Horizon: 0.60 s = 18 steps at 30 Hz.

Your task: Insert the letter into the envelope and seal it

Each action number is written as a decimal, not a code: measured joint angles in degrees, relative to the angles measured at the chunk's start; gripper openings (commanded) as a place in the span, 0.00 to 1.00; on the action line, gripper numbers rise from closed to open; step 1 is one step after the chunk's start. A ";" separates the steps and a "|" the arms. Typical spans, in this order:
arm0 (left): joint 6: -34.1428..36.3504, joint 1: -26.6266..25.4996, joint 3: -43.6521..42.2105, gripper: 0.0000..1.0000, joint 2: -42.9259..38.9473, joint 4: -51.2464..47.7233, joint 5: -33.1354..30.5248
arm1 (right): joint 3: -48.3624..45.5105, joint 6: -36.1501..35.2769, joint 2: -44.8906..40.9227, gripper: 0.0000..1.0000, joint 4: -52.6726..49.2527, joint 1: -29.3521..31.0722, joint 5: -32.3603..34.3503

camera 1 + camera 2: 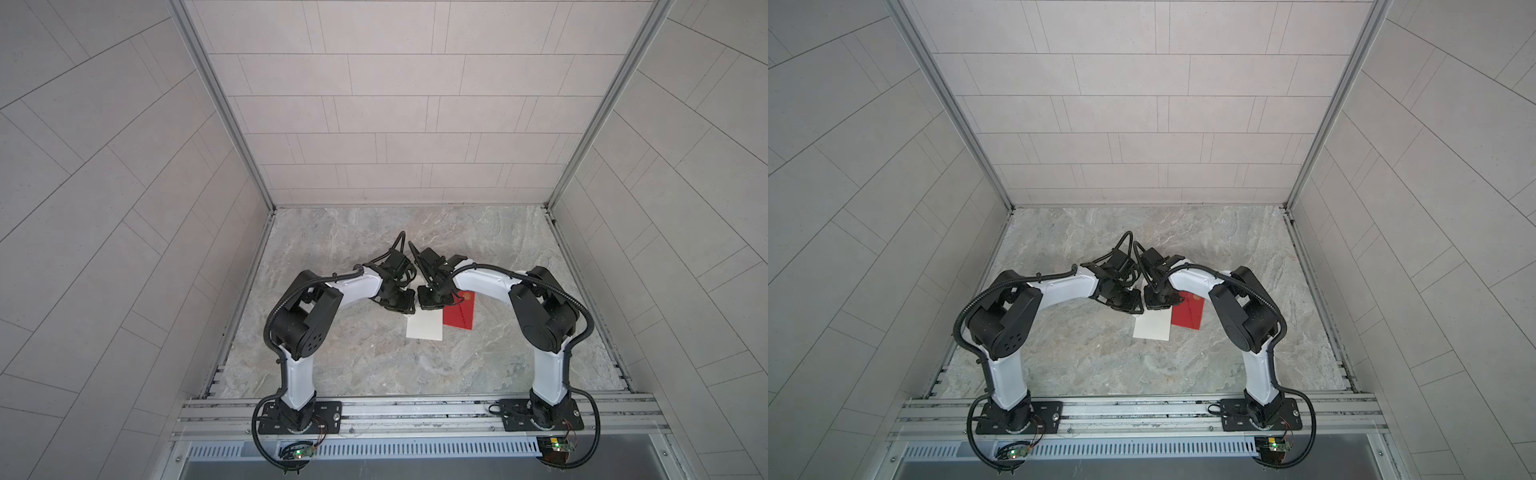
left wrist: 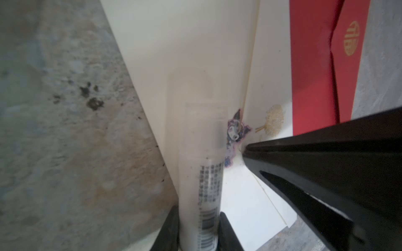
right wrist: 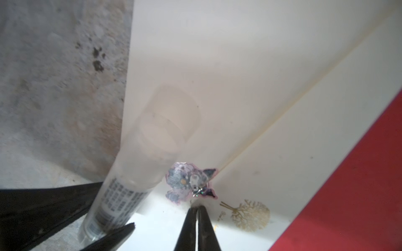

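1. Near the middle of the tabletop [image 1: 374,365], a white envelope [image 1: 424,327] lies flat with a red packet [image 1: 459,316] just beside it on the right. Both show in both top views.
2. Above their far edges the two arms meet, with the left end effector [image 1: 399,301] and the right end effector [image 1: 430,299] nearly touching.
3. From the left wrist view, the left end effector [image 2: 199,217] is clamped around a white glue stick [image 2: 200,173]. The stick has a barcode on it, and its clear cap points toward the white envelope.
4. From the right wrist view, the right end effector [image 3: 197,209] has its jaws pressed together. Its tips are on the white envelope's face just beside a purple cartoon sticker [image 3: 189,184].
5. A gold tree print [image 3: 250,215] sits on the white envelope near the sticker, and a thin seam runs away from the sticker across the paper.
6. The red packet carries a gold emblem [image 2: 351,38] and overlaps the white envelope's edge in the left wrist view.
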 measured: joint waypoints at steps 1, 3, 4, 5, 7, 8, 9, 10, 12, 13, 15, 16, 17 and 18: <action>0.11 -0.07 0.15 0.00 0.07 -0.22 -0.17 | -0.17 0.04 -0.15 0.09 0.20 0.02 0.02; 0.35 -0.24 0.59 0.00 0.24 -0.79 -0.61 | -0.28 0.15 -0.33 0.08 0.33 0.07 0.15; 0.46 -0.28 0.68 0.00 0.28 -0.92 -0.74 | -0.28 0.20 -0.35 0.08 0.33 0.13 0.31; 0.61 -0.37 0.74 0.00 0.31 -1.05 -0.85 | -0.28 0.20 -0.44 0.09 0.33 0.17 0.46; 0.68 -0.48 0.87 0.00 0.37 -1.25 -1.20 | -0.28 0.22 -0.57 0.08 0.37 0.24 0.68; 0.74 -0.48 0.90 0.00 0.37 -1.29 -1.33 | -0.28 0.22 -0.63 0.08 0.42 0.28 0.74; 0.85 -0.48 0.96 0.00 0.42 -1.38 -1.40 | -0.28 0.22 -0.66 0.08 0.46 0.31 0.83; 0.94 -0.50 1.01 0.00 0.46 -1.42 -1.46 | -0.28 0.22 -0.66 0.09 0.46 0.35 0.90; 1.07 -0.52 1.11 0.00 0.50 -1.57 -1.51 | -0.28 0.22 -0.66 0.08 0.46 0.37 1.09; 1.09 -0.52 1.18 0.00 0.55 -1.66 -1.53 | -0.28 0.22 -0.66 0.08 0.46 0.37 1.14; 1.11 -0.55 1.22 0.00 0.55 -1.75 -1.57 | -0.26 0.22 -0.66 0.08 0.46 0.35 1.20; 1.14 -0.61 1.25 0.00 0.55 -1.77 -1.66 | -0.26 0.22 -0.66 0.08 0.48 0.33 1.27; 1.20 -0.66 1.27 0.00 0.55 -1.79 -1.73 | -0.26 0.22 -0.66 0.08 0.55 0.20 1.31; 1.27 -0.72 1.27 0.00 0.55 -1.79 -1.81 | -0.26 0.22 -0.66 0.08 0.63 0.09 1.33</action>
